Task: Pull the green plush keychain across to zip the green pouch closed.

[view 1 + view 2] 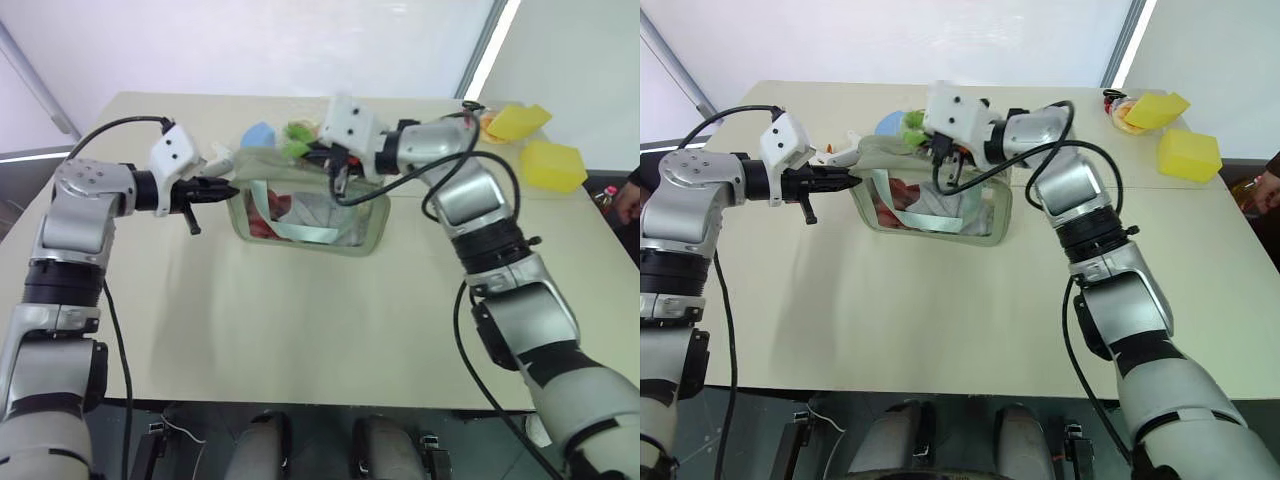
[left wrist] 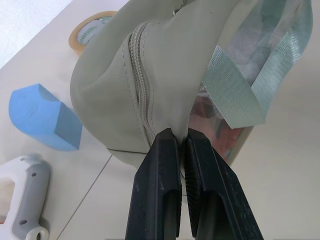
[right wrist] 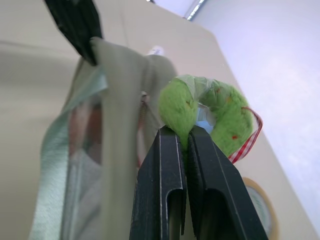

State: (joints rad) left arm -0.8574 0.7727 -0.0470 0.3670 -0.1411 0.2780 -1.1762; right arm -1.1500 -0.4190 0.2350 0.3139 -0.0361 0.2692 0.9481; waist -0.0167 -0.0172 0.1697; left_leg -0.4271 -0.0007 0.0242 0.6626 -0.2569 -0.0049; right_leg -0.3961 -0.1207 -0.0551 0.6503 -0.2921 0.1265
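Pinching the green plush keychain (image 3: 181,111), the right gripper (image 3: 186,131) sits beneath it.

A robot test lab: a plain beige table (image 1: 300,330) ringed by white screen walls (image 1: 250,45), scattered with yellow foam blocks (image 1: 553,165)

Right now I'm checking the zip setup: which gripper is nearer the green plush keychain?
Right. The right gripper has its jaws shut on the green plush keychain; the left gripper pinches the green pouch at its left end.
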